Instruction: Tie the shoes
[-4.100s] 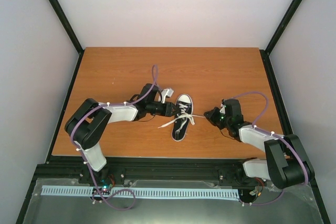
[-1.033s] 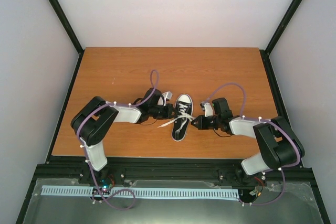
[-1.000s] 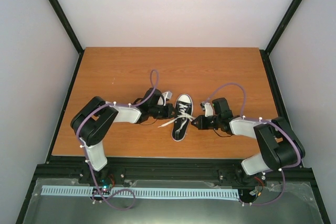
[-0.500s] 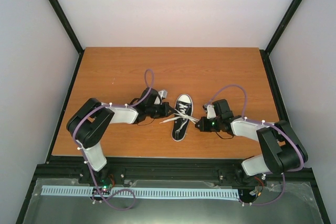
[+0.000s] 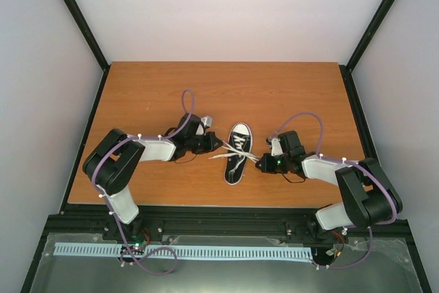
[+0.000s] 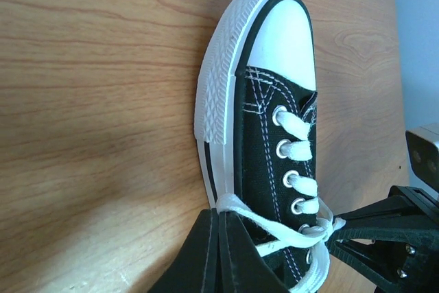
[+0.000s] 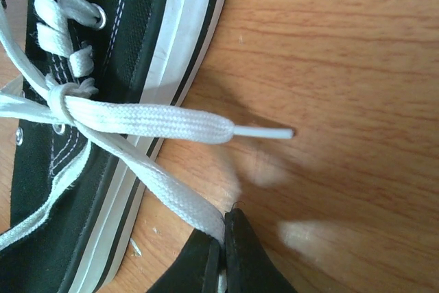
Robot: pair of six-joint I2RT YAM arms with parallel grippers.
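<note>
The small black canvas sneaker with a white rubber toe cap (image 5: pixel 238 152) lies on the brown wooden table (image 5: pixel 137 94) between the 2 grippers, toe pointing away from the arm bases. The left gripper (image 5: pixel 218 144) is clenched on a stretch of white lace (image 6: pixel 274 230) right at its fingertips, beside the sneaker's edging. The right gripper (image 5: pixel 260 163) is clenched on the other flat white strand (image 7: pixel 171 193), which runs from its tips to the knot (image 7: pixel 60 97) over the eyelets. A loose lace end with a plastic tip (image 7: pixel 264 132) lies ungripped on the wood just ahead of the right gripper.

This looks like the cinching pull. Done well, the 2 grippers draw apart evenly, straight outward and low, so the sneaker is not dragged or rolled to 1 side. Hold both grips firm, since flat lace slips easily. Stop once the knot seats snug, and watch that the loose end is not drawn back through.
</note>
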